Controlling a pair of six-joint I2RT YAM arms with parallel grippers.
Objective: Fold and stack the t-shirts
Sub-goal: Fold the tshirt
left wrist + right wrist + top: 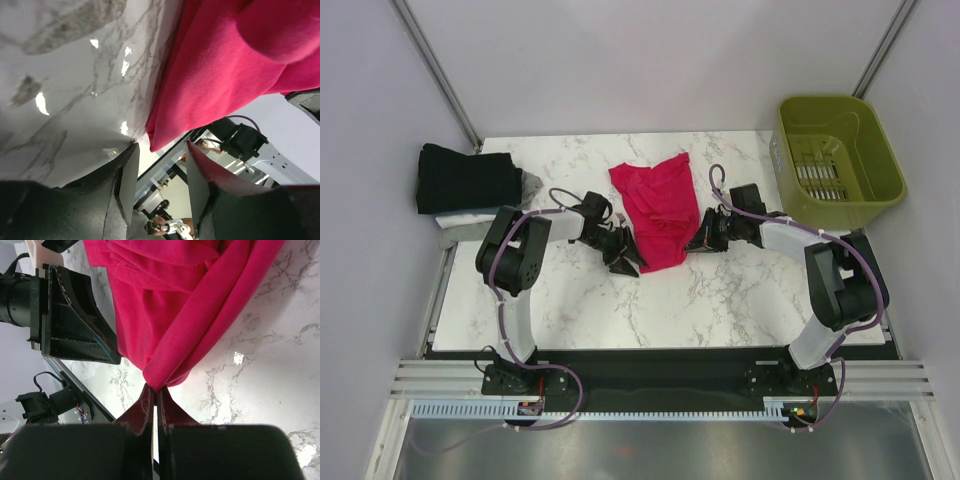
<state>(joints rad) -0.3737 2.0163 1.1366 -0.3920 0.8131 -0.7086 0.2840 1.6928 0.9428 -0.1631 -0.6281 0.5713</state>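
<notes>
The crimson-pink t-shirt (658,205) is seen crumpled lengthwise at the middle of the marble table (720,295), between the two arms. A fold at its near right edge is pinched by the right gripper (156,392), whose jaws are pressed together on the cloth. The jaws of the left gripper (161,150) are held apart (nothing is clamped between them), and the shirt's lower corner is found just at the mouth of that gap. A black folded t-shirt (465,178) is stacked at the far left corner.
</notes>
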